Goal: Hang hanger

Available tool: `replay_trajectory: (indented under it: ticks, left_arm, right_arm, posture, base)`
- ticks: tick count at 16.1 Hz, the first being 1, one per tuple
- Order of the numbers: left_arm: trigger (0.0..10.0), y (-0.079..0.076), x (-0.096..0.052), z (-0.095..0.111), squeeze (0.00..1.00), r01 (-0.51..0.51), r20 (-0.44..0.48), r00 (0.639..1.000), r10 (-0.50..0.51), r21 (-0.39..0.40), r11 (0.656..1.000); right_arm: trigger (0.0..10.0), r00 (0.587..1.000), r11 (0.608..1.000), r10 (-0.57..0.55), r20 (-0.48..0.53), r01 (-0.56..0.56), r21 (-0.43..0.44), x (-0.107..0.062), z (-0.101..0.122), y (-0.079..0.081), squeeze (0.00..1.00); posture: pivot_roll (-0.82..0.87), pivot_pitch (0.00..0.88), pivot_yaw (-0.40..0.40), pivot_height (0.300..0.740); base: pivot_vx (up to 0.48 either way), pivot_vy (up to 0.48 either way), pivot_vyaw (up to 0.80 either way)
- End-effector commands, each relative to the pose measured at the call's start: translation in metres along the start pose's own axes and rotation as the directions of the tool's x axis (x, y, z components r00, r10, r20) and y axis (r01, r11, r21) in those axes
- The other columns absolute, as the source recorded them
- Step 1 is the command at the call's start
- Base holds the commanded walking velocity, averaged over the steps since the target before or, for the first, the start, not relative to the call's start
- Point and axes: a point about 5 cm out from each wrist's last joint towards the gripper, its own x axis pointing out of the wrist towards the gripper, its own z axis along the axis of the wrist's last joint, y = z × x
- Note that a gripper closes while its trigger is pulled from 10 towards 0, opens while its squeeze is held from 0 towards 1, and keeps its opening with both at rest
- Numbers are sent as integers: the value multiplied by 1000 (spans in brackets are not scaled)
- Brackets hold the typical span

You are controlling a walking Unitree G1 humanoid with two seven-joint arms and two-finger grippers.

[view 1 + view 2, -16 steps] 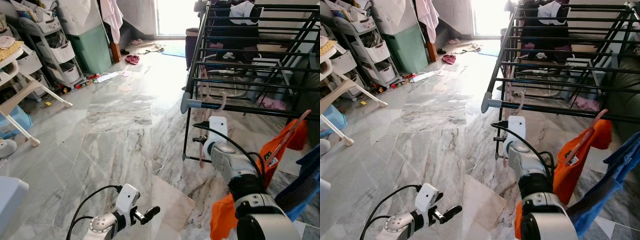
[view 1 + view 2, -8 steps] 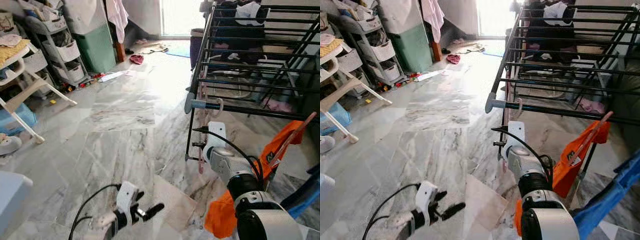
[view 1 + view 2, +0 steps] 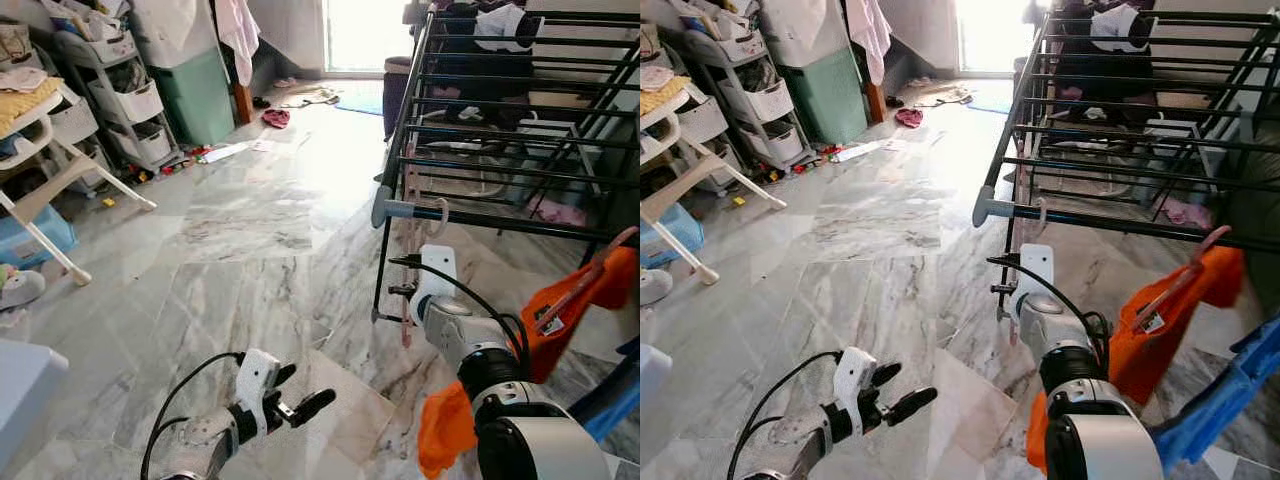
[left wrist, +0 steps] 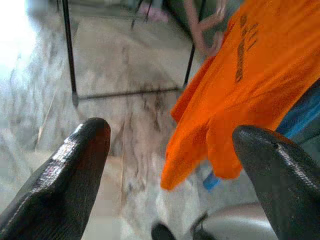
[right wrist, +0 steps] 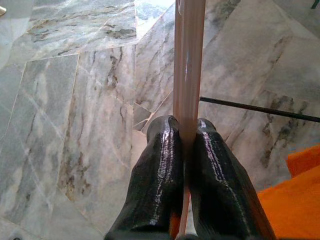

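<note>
A pale pink hanger [image 5: 188, 60] is pinched between the two black fingers of my right gripper [image 5: 185, 127], which is shut on its thin bar. The hanger [image 3: 405, 255] hangs close to the front corner of the black drying rack [image 3: 500, 130], its hook [image 3: 441, 210] at the front bar [image 3: 470, 216]. My right arm [image 3: 455, 320] reaches up to that corner. My left gripper [image 3: 300, 400] is open low over the marble floor, holding nothing; its fingers [image 4: 75, 165] stand wide apart.
An orange garment [image 3: 555, 325] on a hanger and a blue cloth [image 3: 612, 395] hang at the right. Clothes lie on and under the rack. Storage shelves [image 3: 120, 95], a green bin [image 3: 200, 95] and a white chair [image 3: 45, 170] line the left. Marble floor [image 3: 240, 240] lies between.
The view has shifted slightly. My left gripper has come up and forward a little. The orange garment has swung to the right. My right gripper stays at the rack's corner with the hanger.
</note>
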Motion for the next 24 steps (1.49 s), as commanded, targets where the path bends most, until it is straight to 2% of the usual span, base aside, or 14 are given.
replay_trajectory:
  ticks: [1, 2, 4, 6, 8, 14, 17, 18, 19, 24]
  left_arm:
    - [10000, 1, 0, 7, 0, 20, 24, 1000, -20, 22, 1000]
    - [10000, -2, 4, 11, 0, 24, 32, 999, -25, 29, 999]
    - [10000, -5, 7, 16, 0, 34, 49, 998, -36, 41, 999]
    - [10000, -11, 9, 26, 0, 49, 70, 996, -53, 57, 997]
    - [10000, -15, 9, 29, 0, 54, 69, 996, -58, 56, 997]
    - [10000, -20, 4, 25, 0, 37, 41, 998, -39, 40, 999]
    - [10000, -21, 3, 24, 0, 33, 28, 999, -35, 36, 999]
    - [10000, -22, 4, 24, 0, 34, 25, 999, -34, 36, 999]
    - [10000, -21, 4, 24, 0, 32, 23, 999, -33, 35, 999]
    - [10000, -21, 3, 23, 0, 25, 18, 999, -26, 31, 999]
  right_arm:
    - [10000, 999, 1000, -6, -45, 7, 18, 1, -9, -1, 0]
    - [10000, 999, 998, -41, -27, 43, 48, 2, -3, -8, 0]
    - [10000, 999, 998, -40, -8, 40, 57, 2, 6, -10, 0]
    - [10000, 998, 998, -48, 26, 47, 47, 1, 21, -12, 0]
    - [10000, 997, 997, -68, 34, 67, 30, 2, 25, -12, 0]
    - [10000, 994, 995, -78, -81, 83, 64, 4, -7, -10, 0]
    - [10000, 992, 993, -79, -97, 87, 80, 4, -13, -12, 0]
    - [10000, 992, 992, -76, -99, 85, 90, 4, -14, -12, 576]
    - [10000, 993, 991, -63, -99, 74, 113, 4, -16, -12, 1000]
    - [10000, 995, 994, -68, -71, 73, 85, 3, -16, -12, 1000]
  posture:
    - [-163, 0, 75, 740]
    - [-162, 0, 77, 740]
    - [-164, 0, 79, 740]
    - [-162, 0, 78, 740]
    - [-159, 0, 75, 740]
    - [-156, 0, 70, 740]
    - [-159, 0, 72, 740]
    - [-160, 0, 72, 740]
    - [-160, 0, 72, 740]
    - [-159, 0, 70, 740]
  base:
    - [0, 0, 0]
    - [0, 0, 0]
    - [0, 0, 0]
    - [0, 0, 0]
    - [0, 0, 0]
    - [0, 0, 0]
    - [0, 0, 0]
    - [0, 0, 0]
    - [0, 0, 0]
    - [0, 0, 0]
